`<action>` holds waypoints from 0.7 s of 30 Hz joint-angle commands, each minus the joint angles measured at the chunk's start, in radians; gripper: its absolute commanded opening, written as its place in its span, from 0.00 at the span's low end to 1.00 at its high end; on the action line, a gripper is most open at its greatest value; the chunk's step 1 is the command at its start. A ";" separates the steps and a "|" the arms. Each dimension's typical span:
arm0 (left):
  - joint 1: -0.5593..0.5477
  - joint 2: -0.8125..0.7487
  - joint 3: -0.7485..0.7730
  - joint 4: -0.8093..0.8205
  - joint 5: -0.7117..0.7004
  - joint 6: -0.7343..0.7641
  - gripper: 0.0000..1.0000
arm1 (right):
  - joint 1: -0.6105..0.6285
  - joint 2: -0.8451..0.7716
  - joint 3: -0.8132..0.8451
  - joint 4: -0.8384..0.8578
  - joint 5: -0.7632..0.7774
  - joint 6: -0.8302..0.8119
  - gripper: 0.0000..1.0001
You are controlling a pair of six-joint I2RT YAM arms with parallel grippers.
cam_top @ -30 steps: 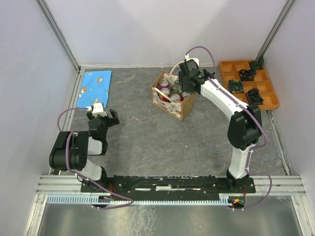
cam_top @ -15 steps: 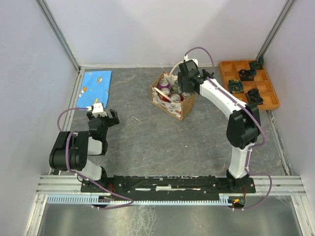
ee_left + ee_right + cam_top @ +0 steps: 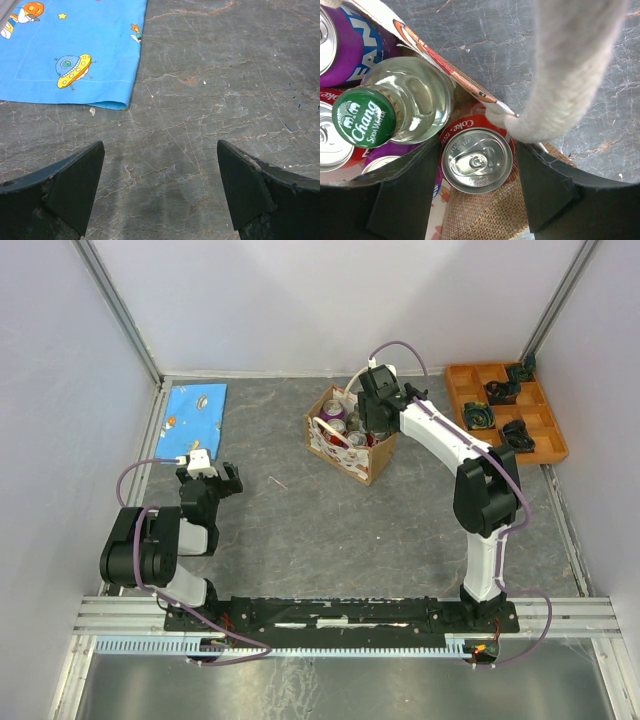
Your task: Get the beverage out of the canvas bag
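So the right gripper hangs over the boxy tan canvas bag, far-middle of the grey counter. Its jaws sit apart either side of a red Coke can, lined up to pinch it but not clamped yet. The cream rope handle crowds its right side. The left gripper is spread wide and empty, parked near-left by the blue cartoon cloth, probably just keeping out of the way.

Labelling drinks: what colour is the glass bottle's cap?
The cap is green with white lettering; clearest in the right wrist view.
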 commanded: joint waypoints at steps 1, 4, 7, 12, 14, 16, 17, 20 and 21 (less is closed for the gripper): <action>-0.005 -0.011 0.022 0.038 -0.023 0.065 0.99 | -0.020 0.054 -0.005 -0.112 0.047 -0.005 0.70; -0.006 -0.011 0.023 0.037 -0.024 0.064 0.99 | -0.020 0.079 -0.016 -0.118 0.046 -0.007 0.69; -0.005 -0.010 0.023 0.037 -0.023 0.064 0.99 | -0.021 0.107 -0.017 -0.139 0.043 -0.004 0.67; -0.006 -0.011 0.023 0.038 -0.024 0.064 0.99 | -0.019 0.116 -0.052 -0.143 0.023 0.000 0.65; -0.006 -0.011 0.023 0.037 -0.023 0.064 0.99 | -0.017 0.120 -0.066 -0.154 0.023 -0.001 0.65; -0.006 -0.011 0.023 0.037 -0.023 0.065 0.99 | -0.013 0.120 -0.078 -0.170 0.033 -0.003 0.65; -0.006 -0.011 0.023 0.037 -0.024 0.064 0.99 | -0.010 0.118 -0.087 -0.173 0.042 -0.004 0.65; -0.006 -0.011 0.022 0.037 -0.023 0.064 0.99 | 0.001 0.105 -0.115 -0.176 0.079 -0.010 0.67; -0.006 -0.010 0.022 0.037 -0.023 0.064 0.99 | 0.003 0.103 -0.121 -0.178 0.091 -0.011 0.69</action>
